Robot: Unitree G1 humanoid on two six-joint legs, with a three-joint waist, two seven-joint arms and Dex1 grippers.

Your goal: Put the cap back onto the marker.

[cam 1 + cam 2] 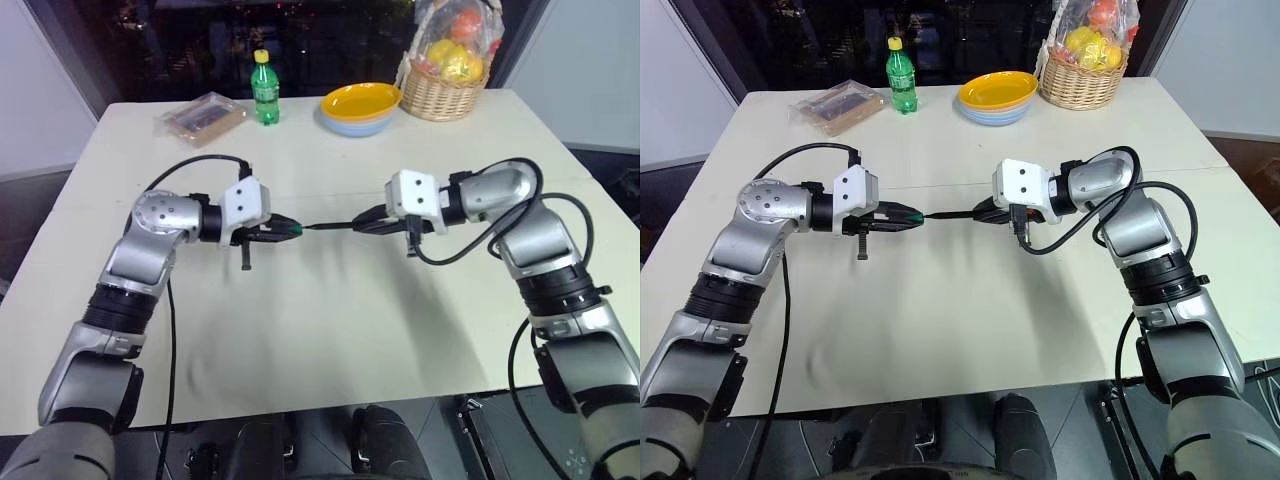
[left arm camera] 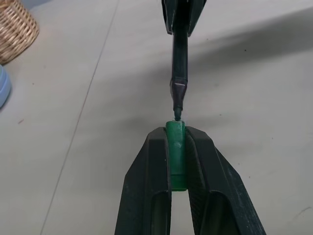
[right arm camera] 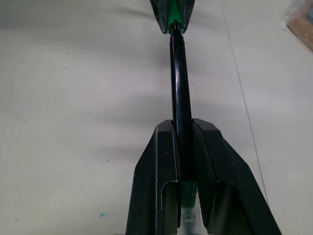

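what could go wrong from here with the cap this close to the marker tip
1. The marker tip sits right at the mouth of the cap but is not yet inside; a small misalignment could make it catch the rim instead of entering.
2. The left end effector pinches the small cap only by its sides, so a push from the right end effector might slide it back between the fingers.
3. Both are held above the table, so a slip would drop either one.
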